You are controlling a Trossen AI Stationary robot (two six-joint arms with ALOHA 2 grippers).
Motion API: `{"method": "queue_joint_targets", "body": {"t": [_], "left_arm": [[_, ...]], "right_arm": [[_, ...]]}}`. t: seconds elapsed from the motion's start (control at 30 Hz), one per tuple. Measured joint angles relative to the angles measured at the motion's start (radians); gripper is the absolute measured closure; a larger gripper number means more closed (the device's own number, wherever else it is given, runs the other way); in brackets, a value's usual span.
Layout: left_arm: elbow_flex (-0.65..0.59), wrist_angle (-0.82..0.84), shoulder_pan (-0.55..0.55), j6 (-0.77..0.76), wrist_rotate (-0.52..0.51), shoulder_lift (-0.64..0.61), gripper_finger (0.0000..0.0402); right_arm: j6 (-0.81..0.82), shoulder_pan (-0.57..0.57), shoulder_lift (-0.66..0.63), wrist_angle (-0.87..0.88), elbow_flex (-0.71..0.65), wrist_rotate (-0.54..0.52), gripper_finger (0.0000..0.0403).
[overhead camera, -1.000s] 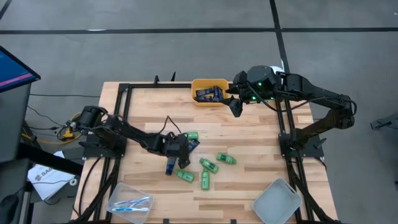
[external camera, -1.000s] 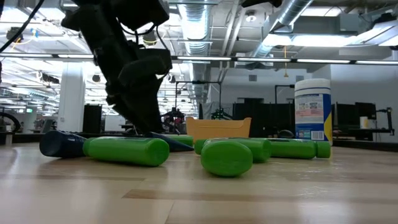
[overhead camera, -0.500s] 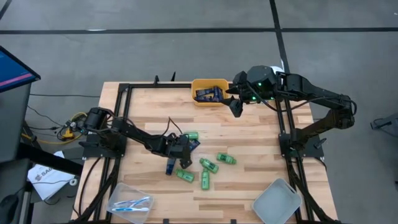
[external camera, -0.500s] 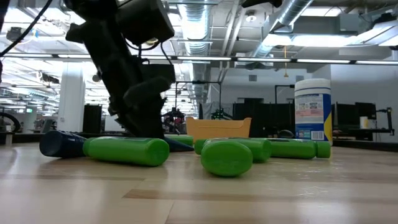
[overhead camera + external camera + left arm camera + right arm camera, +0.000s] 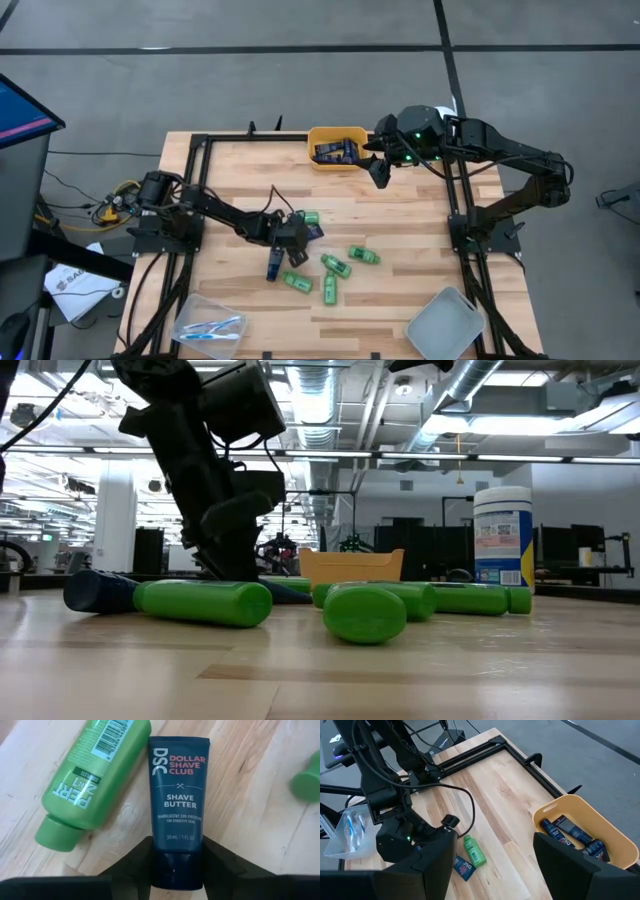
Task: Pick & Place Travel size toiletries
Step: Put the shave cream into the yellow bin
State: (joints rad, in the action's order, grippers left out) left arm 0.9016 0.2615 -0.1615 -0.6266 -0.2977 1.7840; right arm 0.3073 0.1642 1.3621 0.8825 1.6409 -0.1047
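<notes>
Left tool (image 5: 177, 865) down mid-counter (image 5: 400, 215), fingers (image 5: 137, 862) clamped on cap end of navy shave-butter tube (image 5: 178, 805), still flat on wood. Green bottle (image 5: 95, 775) just beside tube. More green bottles (image 5: 335, 265) near. Right tool (image 5: 378, 170) wide open, empty, beside yellow bin (image 5: 318, 135) holding navy tubes (image 5: 575, 837).

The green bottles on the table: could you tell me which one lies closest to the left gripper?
The green bottle right beside the navy tube that the left gripper is closing on. It lies apart from the other bottles, which are clustered nearer the table's front.
</notes>
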Motion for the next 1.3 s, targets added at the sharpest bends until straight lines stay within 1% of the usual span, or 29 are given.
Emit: {"method": "queue_joint_targets", "body": {"t": [0.23,0.37,0.5,0.6,0.7,0.8,0.9,1.0,1.13,1.2,1.3], "left_arm": [[-0.001,0.015,0.022,0.003,0.04,-0.025,0.0279],[0.0,0.016,0.047,0.017,0.081,-0.051,0.0274],[0.0,0.012,0.077,0.027,0.096,-0.115,0.0279],[0.0,0.006,0.115,0.068,0.09,-0.191,0.0277],[0.0,-0.002,0.181,0.123,0.063,-0.274,0.0277],[0.0,-0.033,0.276,0.189,0.035,-0.342,0.0278],[0.001,-0.099,0.389,0.263,0.057,-0.379,0.0277],[0.0,-0.197,0.5,0.3,0.134,-0.379,0.0277],[0.027,-0.316,0.617,0.321,0.241,-0.332,0.0277],[0.062,-0.335,0.656,0.351,0.289,-0.292,0.0277],[0.136,-0.341,0.686,0.405,0.33,-0.221,0.0277]], "right_arm": [[-0.002,0.0,0.0,0.0,0.0,0.0,0.0148],[-0.009,0.0,0.0,-0.001,0.0,0.0,0.0148],[-0.019,0.0,0.0,-0.002,0.0,0.0,0.0148],[-0.019,0.0,0.0,-0.003,0.0,0.0,0.0148],[-0.019,0.0,0.0,-0.004,0.0,0.0,0.0148],[-0.019,0.0,0.0,-0.013,0.0,0.0,0.0148],[-0.019,0.0,0.0,-0.033,0.0,0.0,0.0148],[-0.018,0.0,0.0,-0.058,0.0,0.0,0.0148],[-0.017,0.001,0.0,-0.063,0.0,0.0,0.0148],[-0.012,0.003,0.0,-0.063,0.0,0.0,0.0148],[-0.011,0.003,0.0,-0.063,0.0,0.0,0.0148]]}}
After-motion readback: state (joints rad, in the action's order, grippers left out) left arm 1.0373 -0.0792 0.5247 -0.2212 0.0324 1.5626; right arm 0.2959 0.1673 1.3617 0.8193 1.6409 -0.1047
